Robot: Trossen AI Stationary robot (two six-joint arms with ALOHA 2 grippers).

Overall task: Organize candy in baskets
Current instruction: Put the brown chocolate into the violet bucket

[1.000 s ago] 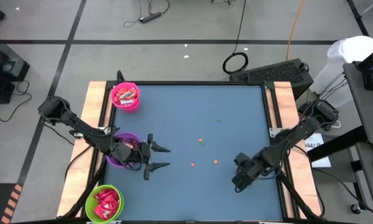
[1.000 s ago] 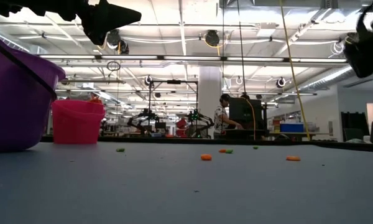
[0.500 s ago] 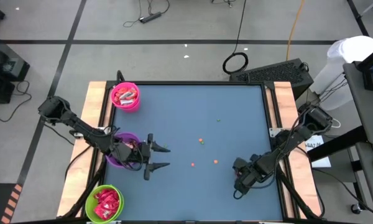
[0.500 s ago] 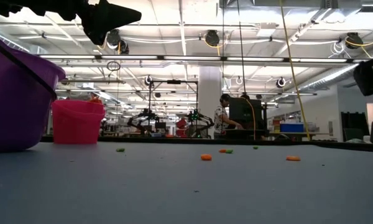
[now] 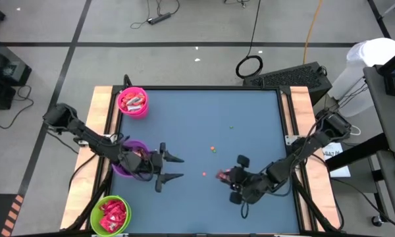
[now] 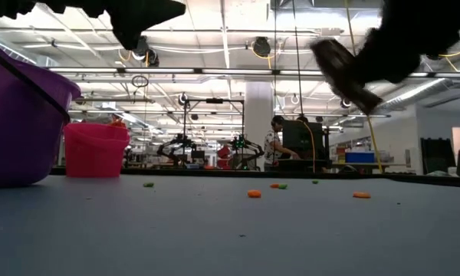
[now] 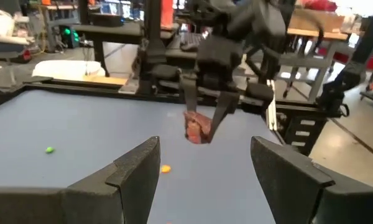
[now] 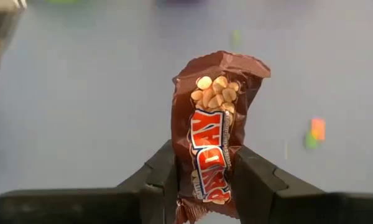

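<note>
Between right pincer [image 8: 202, 177] fingers: candy [image 8: 214, 130], long axis along fingers.

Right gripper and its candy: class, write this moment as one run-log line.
right gripper: shut on candy, above table | left gripper: open, by purple basket

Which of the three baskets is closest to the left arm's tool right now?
The purple basket, midway along the table's left edge. The left tool hangs just beside it, while the pink basket and green basket sit at the corners.
</note>
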